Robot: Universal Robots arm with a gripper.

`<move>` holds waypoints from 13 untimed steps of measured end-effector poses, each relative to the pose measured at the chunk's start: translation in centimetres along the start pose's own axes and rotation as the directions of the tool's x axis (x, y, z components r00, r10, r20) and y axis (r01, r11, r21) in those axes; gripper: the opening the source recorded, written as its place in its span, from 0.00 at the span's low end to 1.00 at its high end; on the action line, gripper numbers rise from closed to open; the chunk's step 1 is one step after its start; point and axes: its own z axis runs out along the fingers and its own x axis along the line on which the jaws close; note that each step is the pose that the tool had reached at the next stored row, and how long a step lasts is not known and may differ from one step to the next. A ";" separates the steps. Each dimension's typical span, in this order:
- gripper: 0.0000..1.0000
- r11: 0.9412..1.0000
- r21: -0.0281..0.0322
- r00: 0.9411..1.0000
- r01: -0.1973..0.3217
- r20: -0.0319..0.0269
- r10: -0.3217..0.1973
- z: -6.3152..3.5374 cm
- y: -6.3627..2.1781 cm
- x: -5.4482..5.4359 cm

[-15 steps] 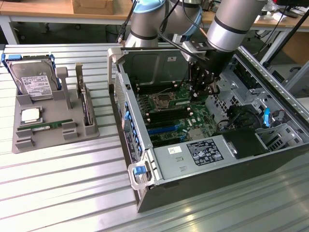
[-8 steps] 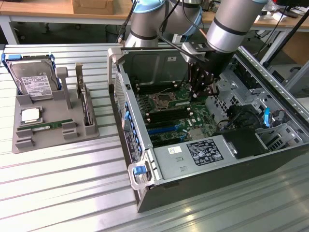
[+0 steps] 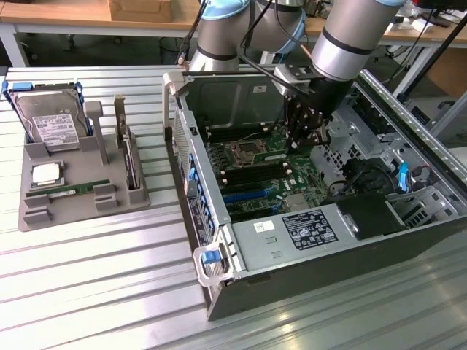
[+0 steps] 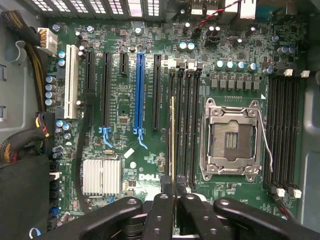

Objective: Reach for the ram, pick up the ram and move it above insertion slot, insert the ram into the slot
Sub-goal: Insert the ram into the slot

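Above motherboard [image 4: 125, 125] | tool [image 4: 172, 200] clamped on ram [image 4: 173, 140], edge-on over black slot [image 4: 172, 125] | step: align above slot | need: exact line-up, straight descent

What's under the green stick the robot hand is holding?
Under the ram, held edge-on by the hand, lie long black memory slots on the motherboard. The strip of board directly beneath it is covered.
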 end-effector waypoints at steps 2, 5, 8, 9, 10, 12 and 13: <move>0.12 1.000 0.000 1.000 0.000 0.000 0.000 0.07 0.00 0.0; 0.12 1.000 0.000 1.000 0.000 0.000 0.000 0.19 -0.01 0.0; 0.12 1.000 0.000 1.000 0.000 0.000 0.000 0.30 -0.01 0.0; 0.12 1.000 0.000 1.000 0.000 0.000 0.000 0.34 -0.02 0.0; 0.12 1.000 0.000 1.000 0.000 0.000 0.000 0.36 -0.02 0.0; 0.12 1.000 0.000 1.000 0.000 0.000 0.000 0.43 -0.02 0.0; 0.12 1.000 0.000 1.000 0.000 0.000 0.000 0.47 -0.02 0.0</move>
